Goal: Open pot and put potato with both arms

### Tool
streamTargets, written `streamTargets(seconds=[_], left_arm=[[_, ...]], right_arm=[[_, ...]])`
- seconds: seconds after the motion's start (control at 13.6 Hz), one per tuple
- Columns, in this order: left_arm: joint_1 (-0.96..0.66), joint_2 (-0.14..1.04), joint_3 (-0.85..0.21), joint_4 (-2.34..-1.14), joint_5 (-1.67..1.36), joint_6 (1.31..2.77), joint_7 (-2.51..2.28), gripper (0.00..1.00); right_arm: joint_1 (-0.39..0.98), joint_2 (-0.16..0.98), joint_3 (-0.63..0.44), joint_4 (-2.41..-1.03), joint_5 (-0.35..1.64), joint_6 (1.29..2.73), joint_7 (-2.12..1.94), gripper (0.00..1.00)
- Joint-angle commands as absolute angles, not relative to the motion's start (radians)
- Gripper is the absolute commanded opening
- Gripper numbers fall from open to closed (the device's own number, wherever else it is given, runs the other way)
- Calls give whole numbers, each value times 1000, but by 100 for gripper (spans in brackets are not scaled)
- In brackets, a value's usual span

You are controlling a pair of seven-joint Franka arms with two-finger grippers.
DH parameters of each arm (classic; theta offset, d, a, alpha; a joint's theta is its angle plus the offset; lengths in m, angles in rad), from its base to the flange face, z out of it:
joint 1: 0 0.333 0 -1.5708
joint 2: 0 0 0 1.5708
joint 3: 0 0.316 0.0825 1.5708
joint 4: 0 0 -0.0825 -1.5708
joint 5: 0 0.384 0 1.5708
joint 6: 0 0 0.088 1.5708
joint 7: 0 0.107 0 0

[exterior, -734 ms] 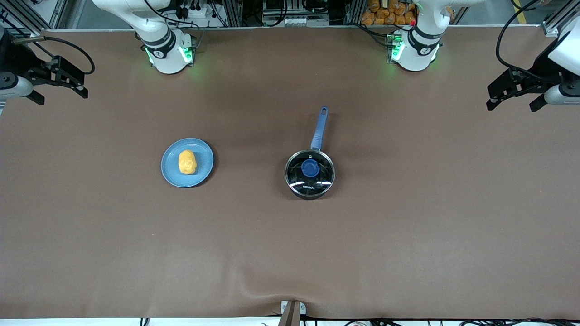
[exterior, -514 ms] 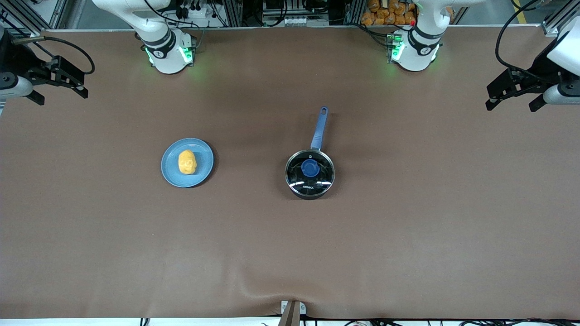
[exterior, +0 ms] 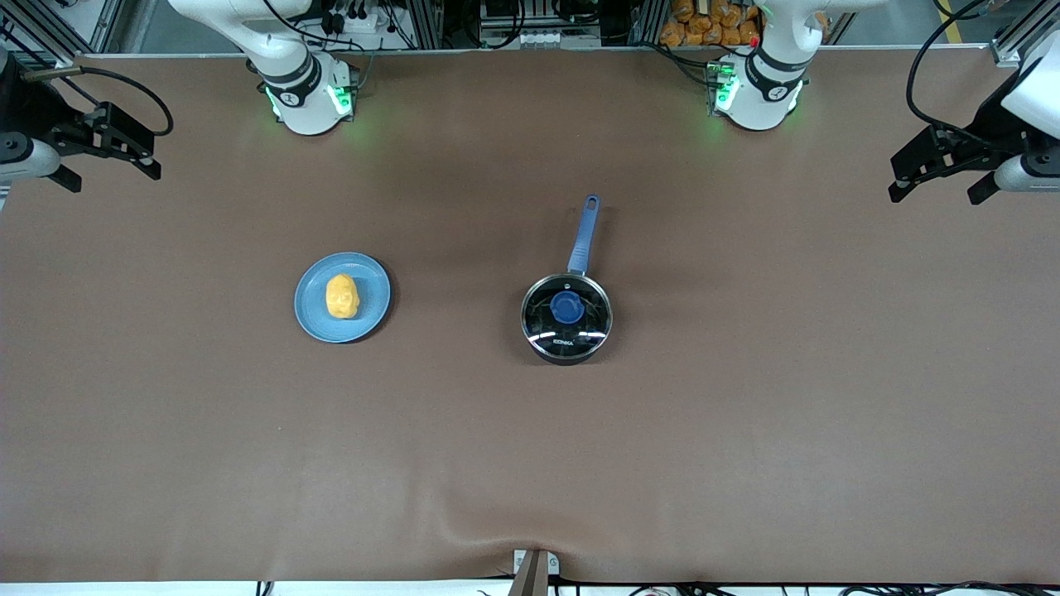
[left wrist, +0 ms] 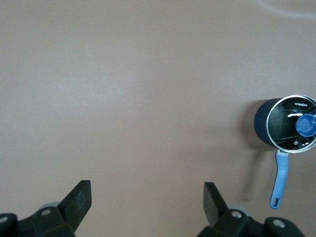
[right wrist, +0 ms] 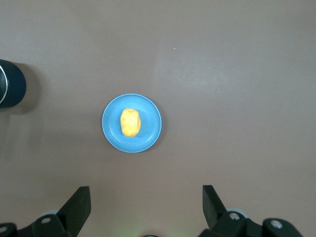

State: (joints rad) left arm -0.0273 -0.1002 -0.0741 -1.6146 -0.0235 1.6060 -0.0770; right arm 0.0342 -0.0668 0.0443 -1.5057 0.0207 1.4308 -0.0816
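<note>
Both arms are waiting high at the table's ends, jaws spread wide and empty. The left gripper [exterior: 940,178] should be centring over the lid's blue knob [exterior: 566,307] before descending; the saucepan [exterior: 566,319] sits well apart from it. The potato [exterior: 341,296] is lying on the blue plate [exterior: 368,319], well apart from the right gripper [exterior: 108,170].
</note>
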Motion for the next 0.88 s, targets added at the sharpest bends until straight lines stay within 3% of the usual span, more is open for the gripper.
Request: streamTargets(seconds=[0.0, 0.81], left_arm=[[-38, -101, -64, -1611, -8, 1592, -66, 100], [-40, -101, -43, -1628, -25, 1595, -78, 100]], right_arm=[[5, -77, 61, -1513, 25, 1427, -71, 100], [3, -77, 61, -1513, 26, 1427, -71, 100]])
